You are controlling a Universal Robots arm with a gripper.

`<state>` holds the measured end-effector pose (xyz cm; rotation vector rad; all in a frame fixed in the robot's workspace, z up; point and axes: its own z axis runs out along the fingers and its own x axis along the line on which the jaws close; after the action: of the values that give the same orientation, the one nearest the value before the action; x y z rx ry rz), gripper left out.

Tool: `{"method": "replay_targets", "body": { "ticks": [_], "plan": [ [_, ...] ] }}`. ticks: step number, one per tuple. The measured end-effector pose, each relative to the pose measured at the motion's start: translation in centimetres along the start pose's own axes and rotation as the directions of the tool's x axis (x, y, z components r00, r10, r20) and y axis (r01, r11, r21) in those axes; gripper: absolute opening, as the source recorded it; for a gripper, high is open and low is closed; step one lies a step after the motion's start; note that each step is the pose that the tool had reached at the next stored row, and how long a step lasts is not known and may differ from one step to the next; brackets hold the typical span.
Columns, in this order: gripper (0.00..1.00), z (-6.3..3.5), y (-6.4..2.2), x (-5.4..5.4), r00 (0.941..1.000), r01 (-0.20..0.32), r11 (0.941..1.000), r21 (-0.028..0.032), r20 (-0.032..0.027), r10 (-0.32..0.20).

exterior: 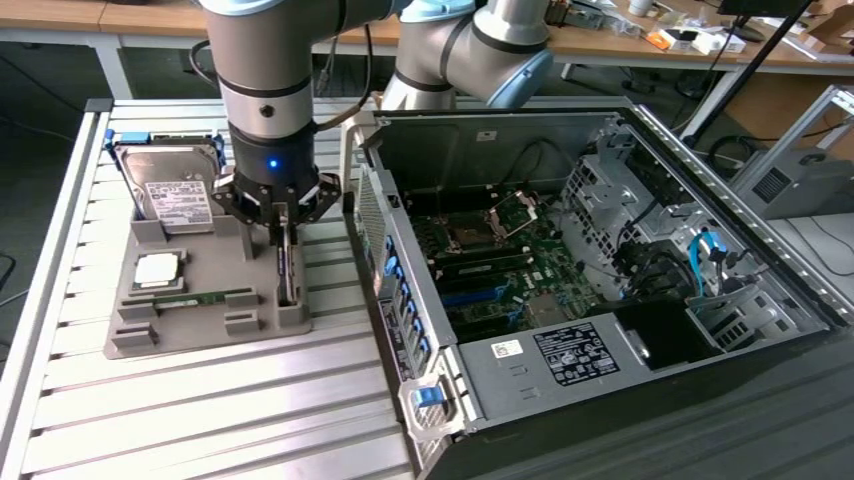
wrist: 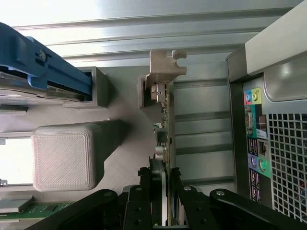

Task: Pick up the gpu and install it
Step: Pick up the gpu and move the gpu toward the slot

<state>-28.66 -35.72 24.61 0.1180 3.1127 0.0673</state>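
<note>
Holder tray (exterior: 200,328) lies on table (exterior: 200,420), to the exterior view's left of computer case (exterior: 494,140). Gpu (exterior: 284,275) stands edgewise in tray (on its case side); hard drive (exterior: 174,190) sits at tray's far end.

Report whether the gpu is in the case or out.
Out: the gpu stands on edge in the grey tray beside the case.

place: lab | evidence: robot arm (exterior: 267,90), open PC case (exterior: 601,300), cluttered workbenches (exterior: 667,45)
</note>
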Motion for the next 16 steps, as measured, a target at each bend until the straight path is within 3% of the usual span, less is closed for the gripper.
{"method": "replay_targets", "body": {
  "ticks": [16],
  "plan": [
    [0.27,-0.60,0.03,-0.01,1.0000,0.000,1.0000,-0.0001,0.0002,0.000]
  ]
}}
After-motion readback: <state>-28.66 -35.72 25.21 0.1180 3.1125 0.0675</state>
